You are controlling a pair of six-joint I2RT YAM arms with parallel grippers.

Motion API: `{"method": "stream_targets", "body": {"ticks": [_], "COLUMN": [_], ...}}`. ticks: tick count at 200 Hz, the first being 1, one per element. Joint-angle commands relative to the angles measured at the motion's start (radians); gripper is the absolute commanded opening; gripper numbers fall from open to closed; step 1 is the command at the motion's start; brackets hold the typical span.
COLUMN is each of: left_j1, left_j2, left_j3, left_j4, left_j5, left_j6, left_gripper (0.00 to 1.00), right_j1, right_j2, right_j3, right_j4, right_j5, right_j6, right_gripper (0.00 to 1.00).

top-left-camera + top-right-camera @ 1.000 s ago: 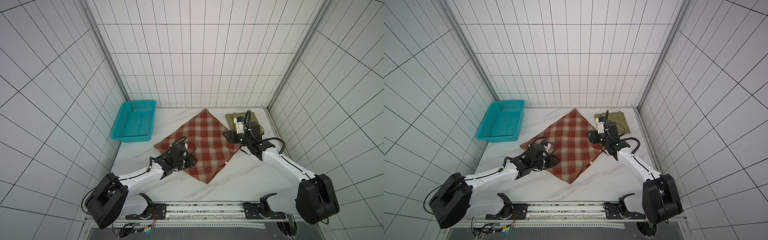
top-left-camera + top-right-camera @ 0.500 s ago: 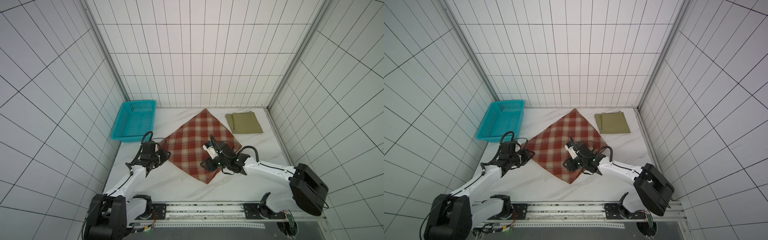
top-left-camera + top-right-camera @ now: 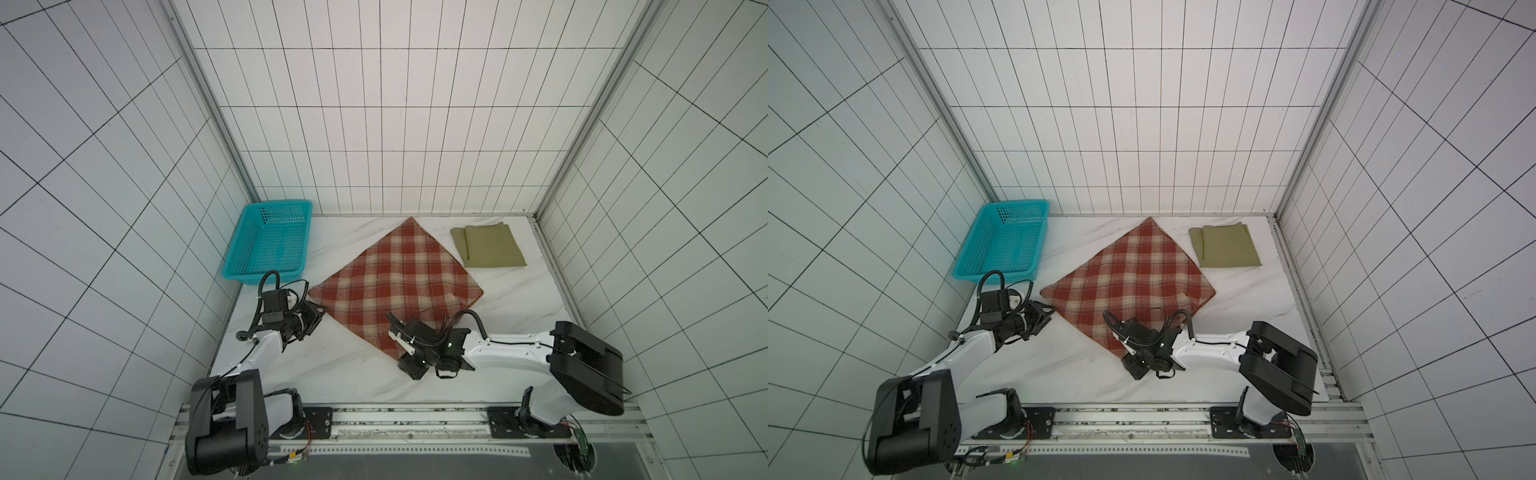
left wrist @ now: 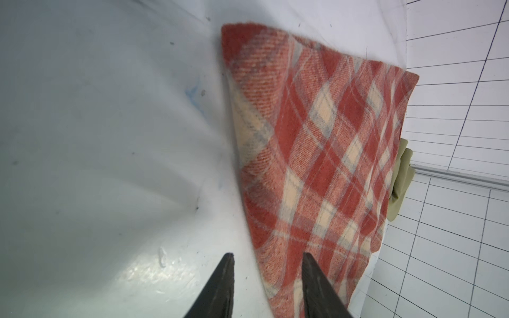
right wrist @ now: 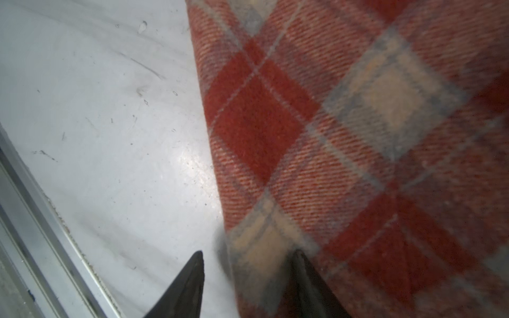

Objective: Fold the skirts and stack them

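Plaid skirt (image 3: 397, 286) lies flat; only wrist views show us left fingers (image 4: 220, 289) and right fingers (image 5: 187, 283) parted, straddling its edge.

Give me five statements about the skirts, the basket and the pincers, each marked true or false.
1. The plaid skirt lies flat on the table. True.
2. The teal basket is empty. True.
3. The olive skirt is folded. True.
4. The olive skirt is stacked on the plaid skirt. False: it lies beside it, on the table.
5. Both pincers are shut. False: the left pincer and the right pincer are open, each at an edge of the plaid skirt.
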Motion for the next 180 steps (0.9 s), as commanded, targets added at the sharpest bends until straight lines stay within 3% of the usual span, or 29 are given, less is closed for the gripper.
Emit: {"method": "stream_targets", "body": {"ticks": [1,21,40,60,112,180], "left_j1": [0.017,0.020,0.022,0.023,0.026,0.028], "left_j2": [0.019,0.041,0.064,0.085,0.086,0.088], "left_j3": [0.039,0.050,0.054,0.061,0.088,0.094], "left_j4": [0.042,0.067,0.101,0.123,0.066,0.029], "left_j5": [0.041,0.041,0.043,0.042,-0.020,-0.104], "left_j6": [0.009,0.004,-0.009,-0.012,0.040,0.095], "left_gripper": [0.41,0.42,0.44,0.45,0.49,0.50], "right_j1": [0.016,0.024,0.025,0.030,0.031,0.030], "right_j2": [0.034,0.043,0.054,0.053,0.025,-0.021], "right_j3": [0.052,0.057,0.062,0.062,0.051,0.016], "right_j4": [-0.072,-0.071,-0.075,-0.079,-0.088,-0.104], "right_j5": [0.085,0.106,0.109,0.099,0.093,0.066], "right_j6": [-0.014,-0.018,-0.020,-0.016,-0.004,0.002], "right_gripper": [0.50,0.47,0.37,0.19,0.16,0.00]}}
